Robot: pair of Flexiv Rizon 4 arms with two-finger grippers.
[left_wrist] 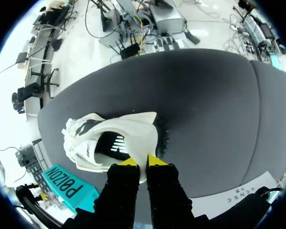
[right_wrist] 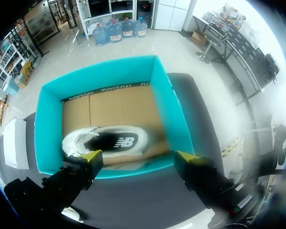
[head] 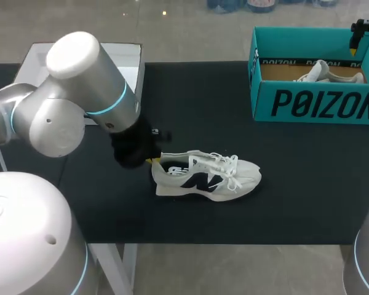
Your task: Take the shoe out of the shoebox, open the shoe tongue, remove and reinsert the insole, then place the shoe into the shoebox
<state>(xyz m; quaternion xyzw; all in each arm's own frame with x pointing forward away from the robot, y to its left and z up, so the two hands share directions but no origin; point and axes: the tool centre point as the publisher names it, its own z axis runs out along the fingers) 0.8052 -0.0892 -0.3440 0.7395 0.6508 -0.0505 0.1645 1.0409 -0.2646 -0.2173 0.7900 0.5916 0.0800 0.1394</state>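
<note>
A white sneaker [head: 206, 175] with a dark side logo lies on its sole in the middle of the black table, toe to the right. My left gripper [head: 152, 161] is at its heel. In the left wrist view the left gripper [left_wrist: 142, 162] is shut on the heel edge of the sneaker [left_wrist: 109, 138], whose dark opening faces the camera. A teal shoebox [head: 313, 104] stands at the back right with a second white shoe [head: 323, 72] inside. My right gripper [right_wrist: 138, 156] hangs open above the shoebox [right_wrist: 95, 78], over the second shoe [right_wrist: 109, 140] and touching nothing.
A white box lid lies at the back left edge of the black table mat [head: 295, 184]. There is free room between the sneaker and the shoebox, and along the table's front.
</note>
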